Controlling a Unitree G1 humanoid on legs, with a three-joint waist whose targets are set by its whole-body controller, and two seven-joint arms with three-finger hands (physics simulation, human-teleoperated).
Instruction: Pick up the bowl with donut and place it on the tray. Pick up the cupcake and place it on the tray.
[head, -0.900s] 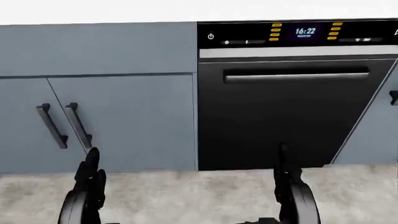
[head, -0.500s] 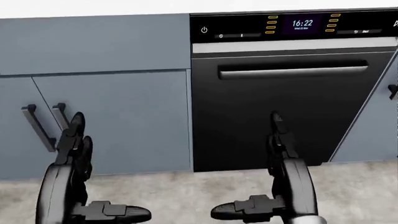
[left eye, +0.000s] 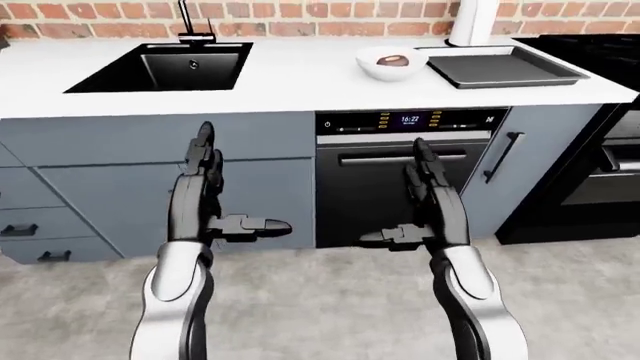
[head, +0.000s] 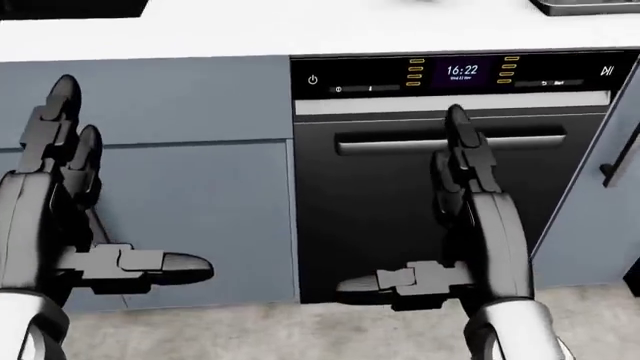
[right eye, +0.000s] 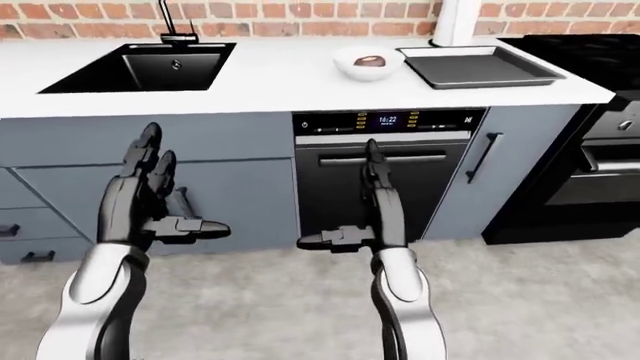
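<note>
Nothing's done yet: the bowl with donut (left eye: 386, 63) sits on the counter (left eye: 290, 75) just left of the empty tray (left eye: 503, 69). No cupcake visible. Left robot hand (left eye: 205, 169) and right robot hand (left eye: 425, 176) both open, holding nothing.

White countertop (left eye: 300, 75) lies bare between sink (left eye: 160, 67) and bowl (left eye: 386, 63) — tray (left eye: 503, 69) just beside it.

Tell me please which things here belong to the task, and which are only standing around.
For the task:
bowl with donut, on the counter just left of the tray
tray, empty
left hand and right hand, both open and empty
The cupcake is not visible.

Only standing around:
sink
dishwasher
cabinets
</note>
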